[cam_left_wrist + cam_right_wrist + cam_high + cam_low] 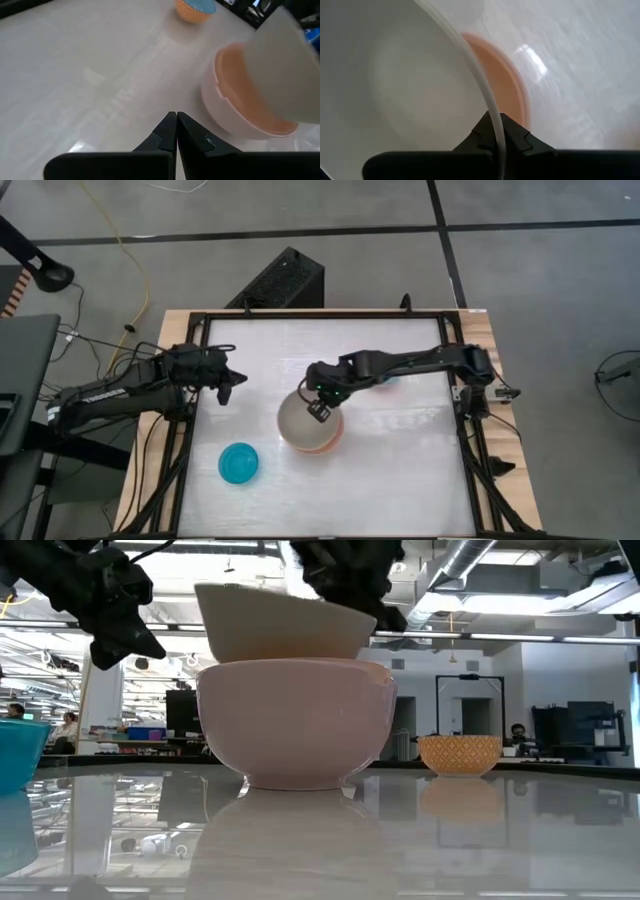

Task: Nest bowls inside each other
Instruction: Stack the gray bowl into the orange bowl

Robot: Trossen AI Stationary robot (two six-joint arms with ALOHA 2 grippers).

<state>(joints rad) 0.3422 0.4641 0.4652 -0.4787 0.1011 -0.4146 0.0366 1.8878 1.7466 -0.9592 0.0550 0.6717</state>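
While the round cream-white bowl (303,420) is tilted over the larger salmon-pink bowl (295,720) at mid-table, partly inside it, its rim is pinched between the clamped fingers of the right gripper (320,408). Well apart near the table's left edge, the left gripper (228,387) is held with fingers together, nothing gripped.

Four bowls show: one cream-white bowl (300,420), one salmon-pink bowl (300,725), one teal bowl (239,463), one orange-speckled bowl (460,754).

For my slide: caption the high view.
Right gripper lowers cream bowl into pink bowl; left gripper waits.
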